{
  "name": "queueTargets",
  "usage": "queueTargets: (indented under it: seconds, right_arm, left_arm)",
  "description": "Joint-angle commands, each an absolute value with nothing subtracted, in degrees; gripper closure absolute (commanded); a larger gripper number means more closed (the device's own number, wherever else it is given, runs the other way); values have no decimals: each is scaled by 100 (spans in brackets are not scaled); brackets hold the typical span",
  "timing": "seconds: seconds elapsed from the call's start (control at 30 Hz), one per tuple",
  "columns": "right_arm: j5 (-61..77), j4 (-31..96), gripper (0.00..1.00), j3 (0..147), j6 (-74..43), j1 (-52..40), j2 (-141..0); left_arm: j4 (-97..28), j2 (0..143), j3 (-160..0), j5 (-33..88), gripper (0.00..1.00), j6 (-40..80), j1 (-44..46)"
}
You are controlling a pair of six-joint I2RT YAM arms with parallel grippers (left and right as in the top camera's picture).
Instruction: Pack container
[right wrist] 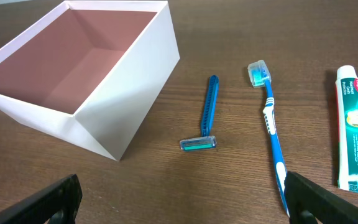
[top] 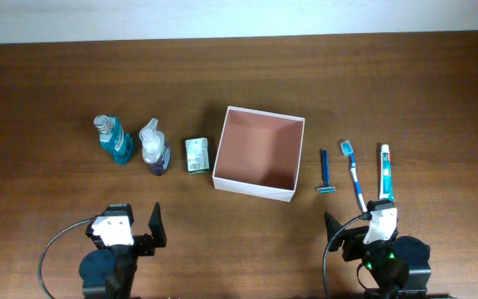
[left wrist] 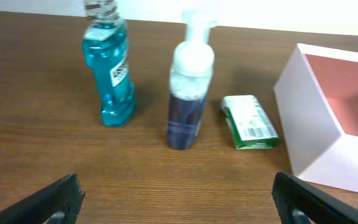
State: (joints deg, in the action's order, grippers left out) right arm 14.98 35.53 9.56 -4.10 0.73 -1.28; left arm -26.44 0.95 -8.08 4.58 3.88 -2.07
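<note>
A square, shallow cardboard box (top: 260,158), white outside and matte pinkish-brown within, sits at the middle of the wood-grain surface (top: 56,83). On its left stand a clear mouthwash bottle (top: 114,141) of teal liquid and a pump bottle (top: 154,149), beside a green-white packet (top: 197,155), possibly soap. The packet's barcode shows most clearly in the left wrist view. On the box's right lie a blue plastic razor (top: 325,173), a toothbrush (top: 355,176) and a flat toothpaste tube (top: 386,173). The left tool (left wrist: 179,208) and right tool (right wrist: 188,202) are spread wide, holding nothing.
</note>
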Motion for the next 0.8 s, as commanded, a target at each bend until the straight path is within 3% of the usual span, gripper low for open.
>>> queueTargets:
  seconds: [0.0, 0.23, 0.43, 0.77]
  right_arm:
    - [1568, 3557, 1, 928, -390, 115, -84]
    - [1568, 3557, 1, 928, -390, 115, -84]
    - [1568, 3557, 1, 928, -390, 115, -84]
    - [1568, 3557, 1, 928, -390, 115, -84]
  left_arm:
    - [-2624, 38, -834, 729, 1, 471, -242]
    - [-2849, 1050, -2099, 276, 1, 705, -242]
    - [-3839, 3704, -4547, -749, 1, 545, -244]
    - [-5743, 7985, -9209, -482, 1, -30, -849]
